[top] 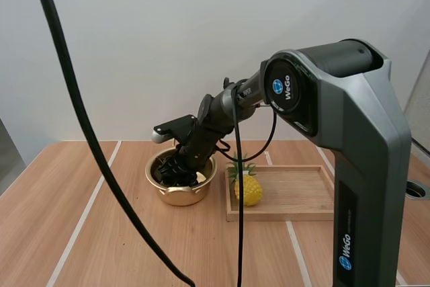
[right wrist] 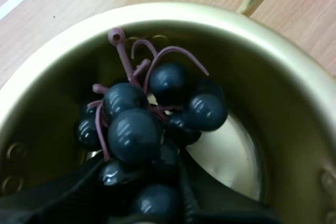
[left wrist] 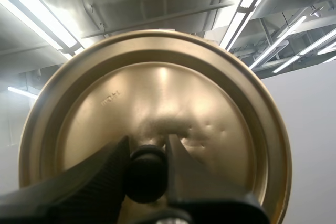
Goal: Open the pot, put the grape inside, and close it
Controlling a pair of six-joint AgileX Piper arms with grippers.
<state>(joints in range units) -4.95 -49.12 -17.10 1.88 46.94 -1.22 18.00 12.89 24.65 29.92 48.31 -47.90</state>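
Note:
A gold pot (top: pixel 176 196) stands open on the wooden table, left of a tray. My right gripper (top: pixel 176 173) reaches down into it. In the right wrist view a bunch of dark grapes (right wrist: pixel 134 129) with a purple stem sits inside the pot (right wrist: pixel 283 77), and my right gripper (right wrist: pixel 142 179) is opening around the bunch's lower berries. In the left wrist view my left gripper (left wrist: pixel 147 148) is shut on the black knob (left wrist: pixel 146 174) of the gold lid (left wrist: pixel 157 93), which is held up away from the table.
A wooden tray (top: pixel 295 193) lies right of the pot, with a yellow toy pineapple (top: pixel 248 189) at its left end. Bare table stretches to the left and front of the pot.

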